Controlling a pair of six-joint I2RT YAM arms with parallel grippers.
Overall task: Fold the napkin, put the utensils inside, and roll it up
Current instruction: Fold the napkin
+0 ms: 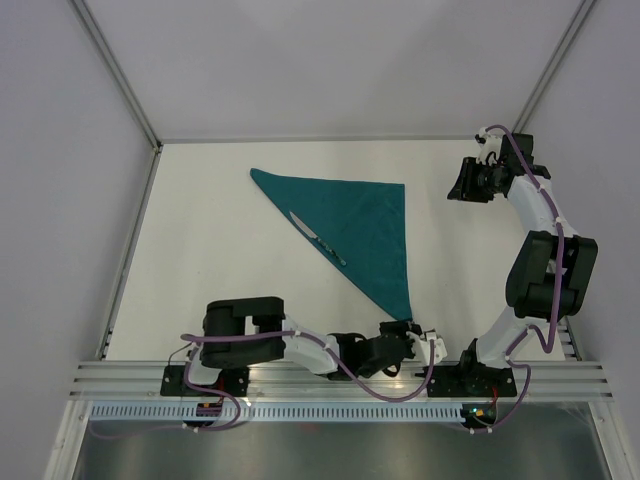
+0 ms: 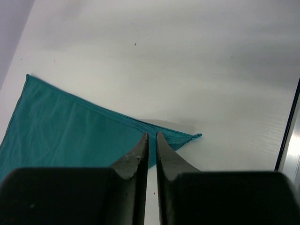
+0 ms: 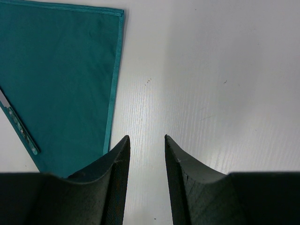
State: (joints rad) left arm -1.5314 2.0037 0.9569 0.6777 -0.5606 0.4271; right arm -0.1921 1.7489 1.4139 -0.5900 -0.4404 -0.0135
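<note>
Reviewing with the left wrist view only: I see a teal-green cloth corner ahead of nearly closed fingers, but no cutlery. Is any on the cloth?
Observer: Yes. The top view shows slim silvery-grey metal cutlery lying along the long diagonal edge of the teal-green cloth napkin.
Reviewer: Where is the other arm?
Observer: The right gripper is open over the bare white table, right of the napkin's far right corner, off the cloth.
Reviewer: What shape is the cloth overall?
Observer: A folded triangle; the left gripper sits at its nearest corner.
</note>
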